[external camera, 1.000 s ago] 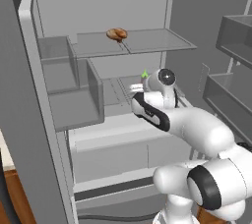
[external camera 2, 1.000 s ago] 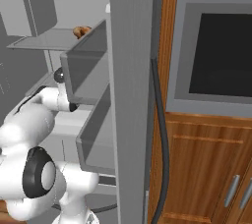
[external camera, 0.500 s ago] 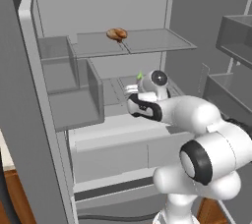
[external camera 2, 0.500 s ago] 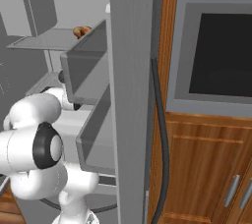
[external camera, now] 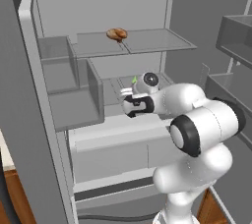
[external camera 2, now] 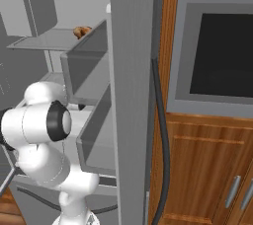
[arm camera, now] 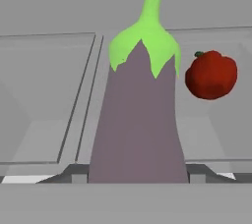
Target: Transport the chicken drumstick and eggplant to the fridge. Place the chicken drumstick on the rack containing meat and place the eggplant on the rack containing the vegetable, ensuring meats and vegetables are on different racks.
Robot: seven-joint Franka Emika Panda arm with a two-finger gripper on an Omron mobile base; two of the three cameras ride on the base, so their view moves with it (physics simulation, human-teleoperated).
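Observation:
My gripper (arm camera: pixel 138 174) is shut on the eggplant (arm camera: pixel 140 120), a dark purple body with a bright green cap and stem pointing away from the hand. In the left base view the gripper (external camera: pixel 129 94) reaches into the open fridge (external camera: pixel 29 95) just above the middle shelf (external camera: pixel 115 88), and the eggplant's green tip (external camera: pixel 134 79) shows above the hand. A golden-brown piece of meat (external camera: pixel 116 34) (external camera 2: pixel 81 32) lies on the upper glass rack (external camera: pixel 157 41); I cannot tell whether it is the chicken drumstick.
A red round vegetable (arm camera: pixel 211 74) sits on the shelf beyond the eggplant, to its right. A clear bin (external camera: pixel 74 90) stands at the shelf's left. Door bins (external camera: pixel 236 36) hang at right. The fridge door (external camera 2: pixel 131 95) blocks the right view, beside an oven (external camera 2: pixel 217 56) and wooden cabinets (external camera 2: pixel 207 169).
The arm has folded forward and pushed the hand with the eggplant a little left and deeper over the middle shelf. The grip is unchanged.

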